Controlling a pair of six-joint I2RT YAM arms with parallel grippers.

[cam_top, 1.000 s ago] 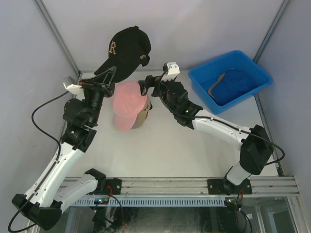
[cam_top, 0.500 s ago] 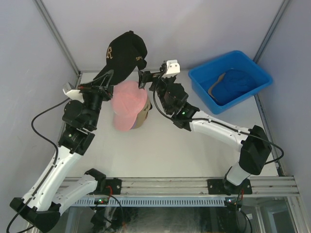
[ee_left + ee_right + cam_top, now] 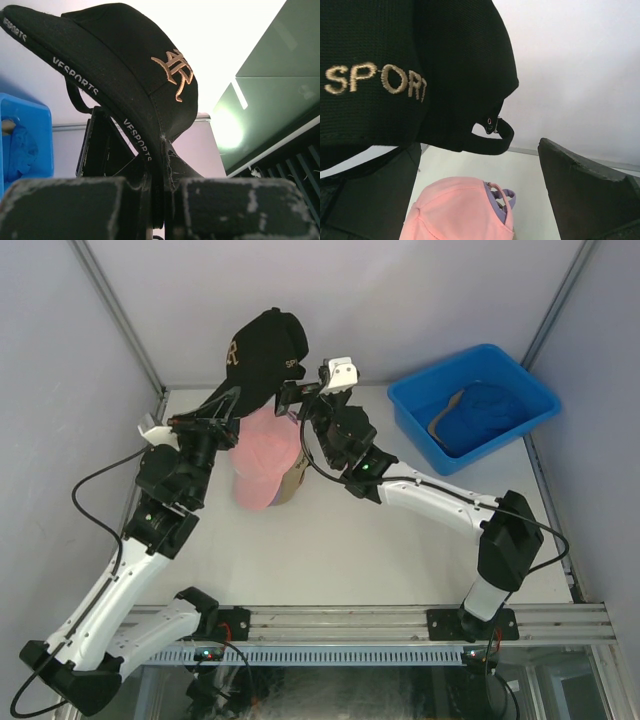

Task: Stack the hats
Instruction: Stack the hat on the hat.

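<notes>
Left gripper [image 3: 230, 400] pinches the black cap [image 3: 265, 345] by its brim, aloft just above the pink cap [image 3: 268, 445] topping the pile [image 3: 292, 483], far centre. To its right, the right gripper [image 3: 292, 398], jaws spread, flanks the rear strap [image 3: 490, 142]; it should steady the crown centred before lowering.

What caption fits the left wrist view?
Left claw pinches black cap by its brim, blue bin at left.

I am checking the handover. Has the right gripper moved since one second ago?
Yes. In the top view the right gripper went up and left, away from the bin, toward the black cap.
</notes>
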